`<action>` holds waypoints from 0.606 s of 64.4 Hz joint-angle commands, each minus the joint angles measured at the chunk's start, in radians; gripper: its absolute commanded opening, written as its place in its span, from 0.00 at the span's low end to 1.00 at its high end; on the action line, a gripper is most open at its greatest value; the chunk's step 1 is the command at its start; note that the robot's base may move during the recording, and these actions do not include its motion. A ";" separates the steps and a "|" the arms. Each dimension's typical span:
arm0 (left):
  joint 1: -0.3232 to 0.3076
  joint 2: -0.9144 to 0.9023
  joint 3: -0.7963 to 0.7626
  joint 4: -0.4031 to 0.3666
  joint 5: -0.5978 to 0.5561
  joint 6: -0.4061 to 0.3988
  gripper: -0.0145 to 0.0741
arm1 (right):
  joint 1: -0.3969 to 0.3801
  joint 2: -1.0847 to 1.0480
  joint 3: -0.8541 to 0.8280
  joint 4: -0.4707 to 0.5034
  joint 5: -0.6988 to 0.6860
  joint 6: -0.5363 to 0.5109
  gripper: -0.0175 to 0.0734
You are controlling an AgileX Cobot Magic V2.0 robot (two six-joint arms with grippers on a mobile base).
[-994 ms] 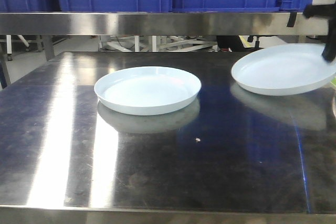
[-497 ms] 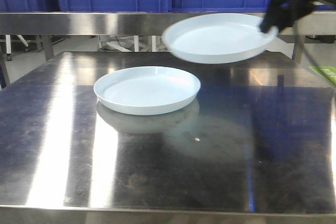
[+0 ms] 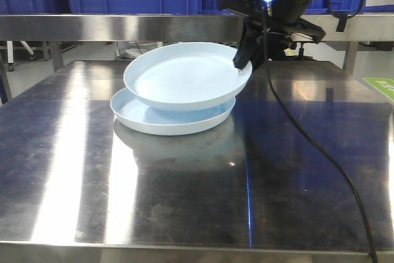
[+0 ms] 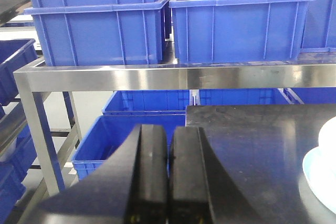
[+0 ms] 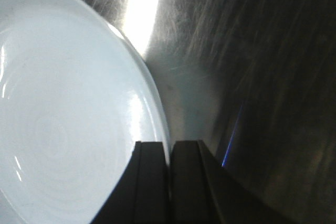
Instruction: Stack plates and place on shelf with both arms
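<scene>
Pale-blue upper plate (image 3: 181, 75) pinched at far-right rim by right hand (image 3: 241, 66), tilted, hanging directly over lower plate (image 3: 161, 122) on surface (image 3: 184, 201). Looks like straight-down drop next. Left hand (image 4: 168, 157) clenched empty, well left of lower plate.

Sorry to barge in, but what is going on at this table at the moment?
The right gripper grips the upper plate by its rim, tilted, just above the lower plate lying on the steel tabletop; I cannot tell whether they touch. The left gripper is shut on nothing, off by the table's corner. Neither plate is on the shelf yet.
</scene>
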 commanded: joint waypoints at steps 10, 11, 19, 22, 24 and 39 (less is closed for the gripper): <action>0.003 0.008 -0.028 -0.010 -0.088 -0.003 0.26 | 0.017 -0.022 -0.030 0.029 -0.044 0.014 0.47; 0.003 0.008 -0.028 -0.010 -0.088 -0.003 0.26 | 0.017 -0.022 -0.030 0.028 -0.044 0.014 0.48; 0.003 0.008 -0.028 -0.010 -0.088 -0.003 0.26 | 0.017 -0.022 -0.030 0.017 -0.050 0.014 0.53; 0.003 0.008 -0.028 -0.010 -0.088 -0.003 0.26 | 0.017 -0.021 -0.030 0.010 -0.050 0.014 0.54; 0.003 0.008 -0.028 -0.010 -0.088 -0.003 0.26 | 0.017 -0.021 -0.030 0.009 -0.049 0.014 0.55; 0.003 0.008 -0.028 -0.010 -0.088 -0.003 0.26 | 0.020 -0.006 -0.028 0.004 -0.042 0.030 0.56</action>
